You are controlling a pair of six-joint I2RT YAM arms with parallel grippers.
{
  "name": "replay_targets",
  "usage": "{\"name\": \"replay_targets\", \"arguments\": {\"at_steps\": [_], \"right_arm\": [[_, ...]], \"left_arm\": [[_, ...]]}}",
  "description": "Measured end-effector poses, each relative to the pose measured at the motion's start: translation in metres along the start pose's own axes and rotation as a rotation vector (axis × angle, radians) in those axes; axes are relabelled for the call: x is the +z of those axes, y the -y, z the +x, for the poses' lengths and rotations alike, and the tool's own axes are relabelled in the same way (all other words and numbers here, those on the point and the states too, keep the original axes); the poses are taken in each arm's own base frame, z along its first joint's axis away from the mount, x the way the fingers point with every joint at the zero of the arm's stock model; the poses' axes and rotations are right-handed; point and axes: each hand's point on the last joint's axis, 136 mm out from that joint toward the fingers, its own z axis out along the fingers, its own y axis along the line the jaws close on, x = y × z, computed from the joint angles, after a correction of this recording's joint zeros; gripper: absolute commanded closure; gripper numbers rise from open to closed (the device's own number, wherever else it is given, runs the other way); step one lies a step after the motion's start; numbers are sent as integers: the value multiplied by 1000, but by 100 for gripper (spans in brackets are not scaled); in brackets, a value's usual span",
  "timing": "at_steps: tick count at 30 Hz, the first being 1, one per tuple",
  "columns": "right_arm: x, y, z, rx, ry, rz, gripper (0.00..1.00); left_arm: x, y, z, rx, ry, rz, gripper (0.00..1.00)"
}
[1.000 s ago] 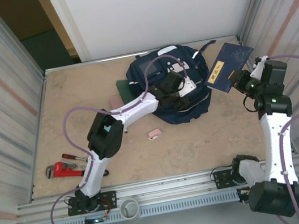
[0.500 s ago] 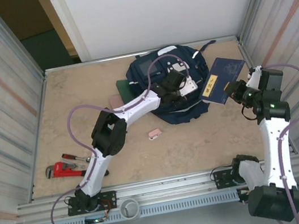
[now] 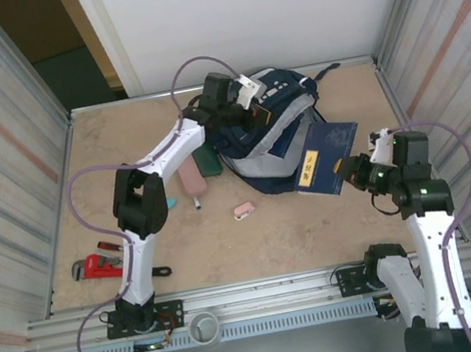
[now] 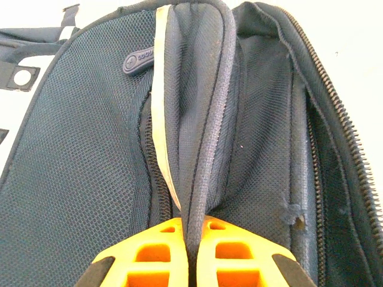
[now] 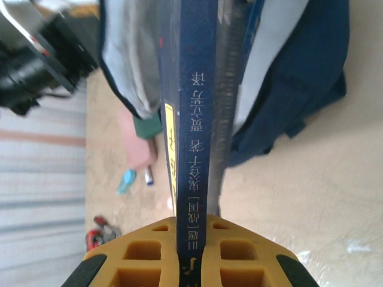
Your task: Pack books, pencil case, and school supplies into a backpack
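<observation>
The navy backpack (image 3: 275, 133) lies at the back of the table with its mouth pulled open and pale grey lining showing. My left gripper (image 3: 247, 112) is shut on the backpack's piped flap edge (image 4: 197, 137) and holds it up. My right gripper (image 3: 354, 171) is shut on a navy book (image 3: 323, 159), gripped at its spine (image 5: 194, 119), its far end at the bag's opening. The pink pencil case (image 3: 191, 181) and a dark green book (image 3: 208, 161) lie left of the bag. A pink eraser (image 3: 243, 211), a marker (image 3: 197, 203) and a teal piece (image 3: 170, 203) rest on the table.
A red pipe wrench (image 3: 97, 267) and a black spanner (image 3: 157, 271) lie near the front left. Corrugated metal walls close in the left and right sides. The left arm's cable arcs over the left part of the table.
The left gripper closed on the backpack's flap edge and pulled it back and up, opening the bag. The right gripper carried the navy book left and nearer, to the opening.
</observation>
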Motion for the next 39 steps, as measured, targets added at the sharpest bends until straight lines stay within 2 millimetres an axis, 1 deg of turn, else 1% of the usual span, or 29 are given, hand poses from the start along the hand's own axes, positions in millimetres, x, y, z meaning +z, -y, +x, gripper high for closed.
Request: {"name": "replay_targets", "arguments": {"at_steps": [3, 7, 11, 15, 17, 21, 23, 24, 26, 29, 33, 35, 39], "right_arm": [[24, 7, 9, 54, -77, -23, 100], [57, 1, 4, 94, -148, -73, 100], [86, -7, -12, 115, -168, -134, 100], [114, -4, -31, 146, -179, -161, 100], [130, 3, -45, 169, -179, -156, 100], [171, 31, -73, 201, -159, -93, 100], [192, 40, -79, 195, -155, -56, 100], [200, 40, -80, 185, -153, -47, 100], [218, 38, -81, 153, -144, -30, 100], [236, 34, -84, 112, -113, 12, 100], [254, 30, -94, 72, -43, 71, 92], [264, 30, -99, 70, -4, 87, 83], [274, 32, -109, 82, 55, 89, 61]], "left_arm": [[-4, 2, -5, -36, 21, 45, 100], [-6, 8, -6, -61, 23, 85, 100], [-7, 14, -11, -68, 28, 114, 100], [-9, 19, -16, -69, 36, 134, 100], [-10, 20, -17, -74, 38, 142, 100], [-10, 21, -17, -79, 38, 152, 100], [-10, 22, -18, -81, 36, 155, 100], [-10, 22, -17, -85, 32, 155, 100], [-10, 23, -19, -87, 29, 158, 100], [-11, 23, -20, -87, 28, 158, 100], [-11, 24, -19, -88, 24, 158, 100], [-12, 23, -20, -88, 26, 156, 100], [-12, 22, -21, -86, 28, 148, 100]]}}
